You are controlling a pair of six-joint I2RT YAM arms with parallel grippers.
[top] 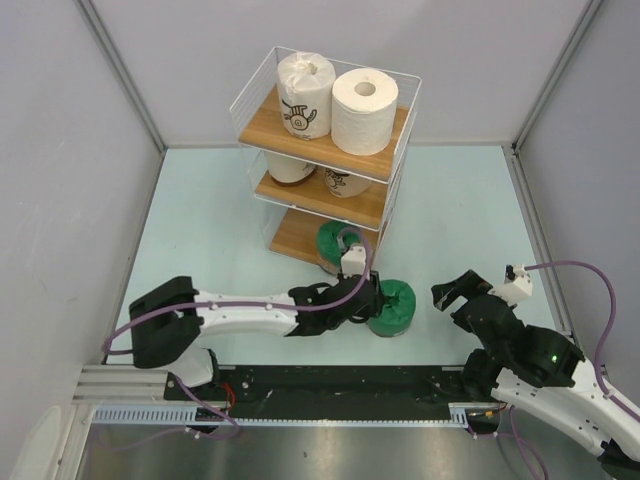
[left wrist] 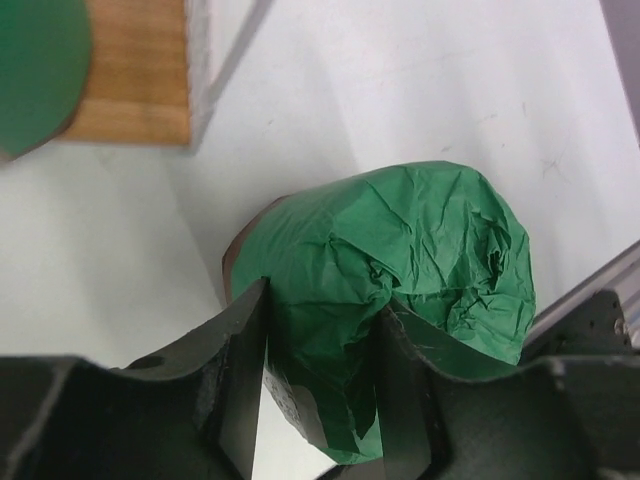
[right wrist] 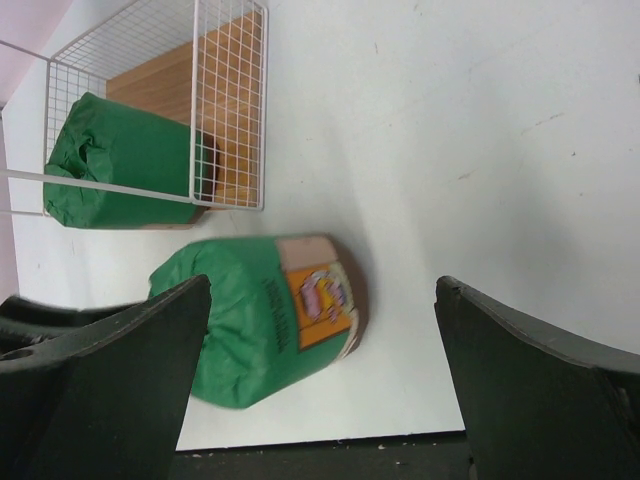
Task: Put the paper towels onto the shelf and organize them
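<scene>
Green-wrapped roll (top: 390, 307) on the table (top: 460, 220) near the shelf (top: 290, 235), pinched at its crinkled end by the left fingers (left wrist: 240, 370), probably light and squashy, likelier secure gripped across the body; right fingers (right wrist: 110, 350) wide, empty.

A pale mint-green flat tabletop (top: 200, 210) fills the enclosure, closed in on three sides by plain grey-white panels: a back wall (top: 330, 30), a left wall (top: 50, 150) and a right wall (top: 600, 150). Slim grey metal strips mark the two rear corners, left (top: 118, 70) and right (top: 552, 75). Along the near edge run a black strip (top: 330, 380), a ribbed aluminium rail (top: 130, 395) and a brushed steel surface (top: 300, 450). Even overhead light throws only soft shadows.
</scene>
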